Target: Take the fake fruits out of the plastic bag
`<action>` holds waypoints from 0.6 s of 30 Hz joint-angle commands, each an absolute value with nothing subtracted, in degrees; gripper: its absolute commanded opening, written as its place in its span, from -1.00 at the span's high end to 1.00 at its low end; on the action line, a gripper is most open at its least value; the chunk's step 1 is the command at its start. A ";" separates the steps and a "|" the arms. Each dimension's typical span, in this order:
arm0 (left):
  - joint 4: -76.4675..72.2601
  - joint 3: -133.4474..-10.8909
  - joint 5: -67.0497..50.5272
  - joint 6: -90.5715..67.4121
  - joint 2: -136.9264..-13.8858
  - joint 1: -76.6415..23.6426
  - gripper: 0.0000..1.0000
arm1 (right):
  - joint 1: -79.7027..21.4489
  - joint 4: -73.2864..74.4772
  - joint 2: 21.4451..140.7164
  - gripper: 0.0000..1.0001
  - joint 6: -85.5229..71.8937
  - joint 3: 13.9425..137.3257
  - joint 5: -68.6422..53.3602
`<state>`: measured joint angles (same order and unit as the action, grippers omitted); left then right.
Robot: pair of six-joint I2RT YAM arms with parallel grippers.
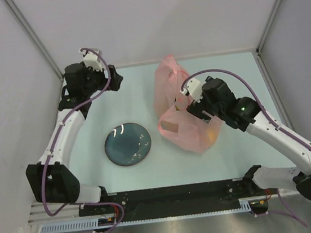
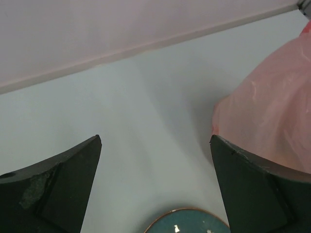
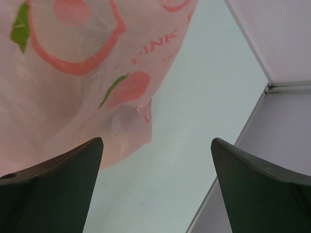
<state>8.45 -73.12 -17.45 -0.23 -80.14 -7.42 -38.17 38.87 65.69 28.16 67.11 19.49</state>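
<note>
While the plastic bag (image 1: 179,116) lies slumped right of the tabletop's (image 1: 224,74) middle, one end stretching toward the far edge, the right fingers (image 3: 53,187) hover just over it, spread wide with nothing between them. Pink film with printed fruit fills the left of that wrist view, bare tabletop the rest. Over by the far-left corner the left fingers (image 2: 58,189) are spread too, and empty, with the dark blue plate's edge just showing at the bottom of their view. It sits left of middle toward the near edge, well apart from the bag. And the fake fruits (image 1: 170,127)? All inside, by my reading: just a yellowish lump and an orange glow showing through the film at the bag's near end, and none on the plate. Now the danger. That film is thin and slack, so a pinch from above could catch only plastic, or film and fruit together, and drag the whole bag along. Nothing pins it down with the left fingers so far off. I can't find the bag's mouth from these views, so a blind reach may simply push the fruits deeper.
</note>
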 commanded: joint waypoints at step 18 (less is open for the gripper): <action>12.39 -86.48 -28.99 -3.43 -87.98 -16.78 -1.00 | -47.20 43.77 66.44 -0.79 22.23 80.07 5.09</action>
